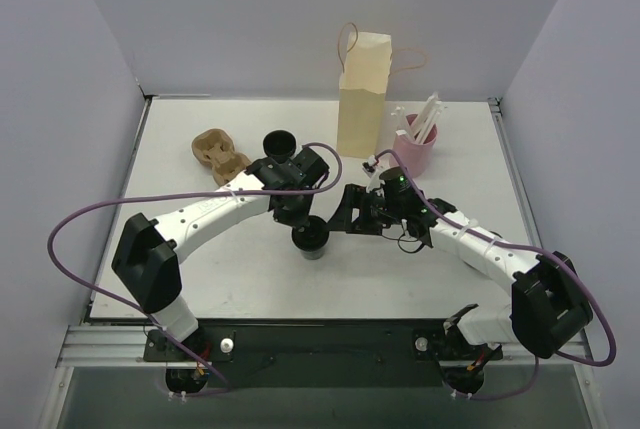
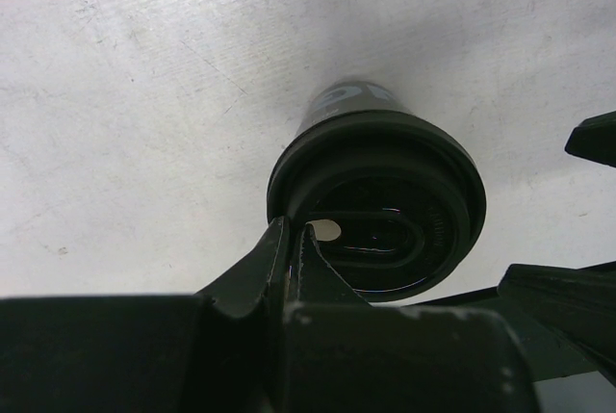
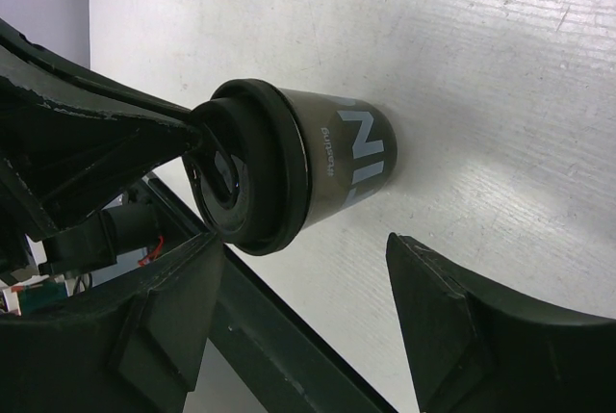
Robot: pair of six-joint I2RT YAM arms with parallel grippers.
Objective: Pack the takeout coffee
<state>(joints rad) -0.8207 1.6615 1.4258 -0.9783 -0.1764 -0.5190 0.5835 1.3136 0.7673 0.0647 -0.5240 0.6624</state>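
A dark takeout coffee cup (image 1: 312,244) with a black lid (image 2: 385,196) stands upright at the table's middle. My left gripper (image 1: 300,217) reaches down from above and is shut on the lid's top, with both fingertips together. My right gripper (image 1: 338,214) is open just right of the cup. Its fingers (image 3: 452,317) straddle empty table below the cup (image 3: 337,158) in the right wrist view and do not touch it. A tan paper bag (image 1: 364,94) with handles stands upright at the back.
A brown cardboard cup carrier (image 1: 218,152) lies at the back left. A second black cup (image 1: 279,142) stands next to it. A pink cup (image 1: 417,147) holding white sticks stands right of the bag.
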